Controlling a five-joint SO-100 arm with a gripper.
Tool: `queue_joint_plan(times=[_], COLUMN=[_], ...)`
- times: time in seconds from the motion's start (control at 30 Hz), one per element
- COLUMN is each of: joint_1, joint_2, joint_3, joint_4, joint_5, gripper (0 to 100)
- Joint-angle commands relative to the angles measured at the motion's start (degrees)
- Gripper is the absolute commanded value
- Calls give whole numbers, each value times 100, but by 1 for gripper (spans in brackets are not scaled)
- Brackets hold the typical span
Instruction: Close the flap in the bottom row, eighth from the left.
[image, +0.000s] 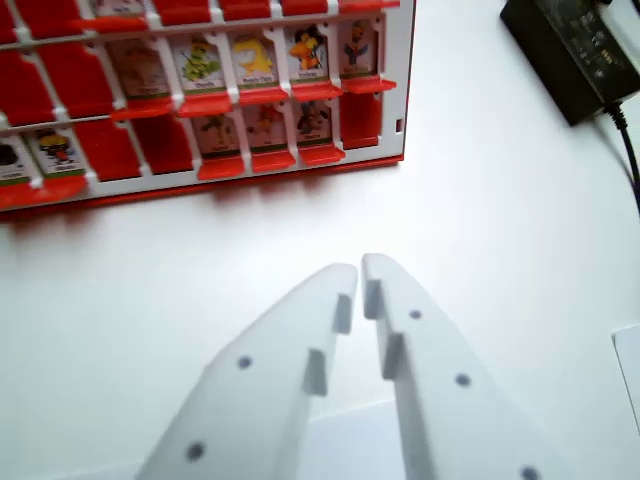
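A red flap board (395, 100) with white frame bars lies on the white table at the upper left of the wrist view. In its nearest row, three picture flaps (265, 128) stand up side by side. The slot at that row's right end (361, 120) shows plain red with no picture. Two more picture flaps (55, 150) show at the row's left, with plain red slots between. The row behind holds several upright picture flaps (252, 60). My white gripper (360, 275) fills the bottom centre, well short of the board, its fingers nearly touching with nothing between them.
A black power adapter (575, 50) sits at the top right, its cable (630, 150) running down the right edge. A white sheet corner (630, 365) shows at the right edge. Bare white table (480, 220) lies between the gripper and the board.
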Motion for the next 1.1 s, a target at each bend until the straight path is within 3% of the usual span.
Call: queue_joint_plan(times=[0.0,0.13,0.27,0.37,0.5,0.63,0.8,1.07], joint_1=[-352,-844,-1037,-1178,-1617,-1758,-2109,-2127], joint_2=[1696,2628,3551,4104,4386,4579,4658,4658], joint_3=[-132,70,448,677,694,967,1116,1257], joint_4=[1037,1529,1890,2101,2294,2153,2180,1986], joint_5=[-26,-53,-229,-255,-158,-158,88,176], gripper=[0,0,0,0,0,0,0,0])
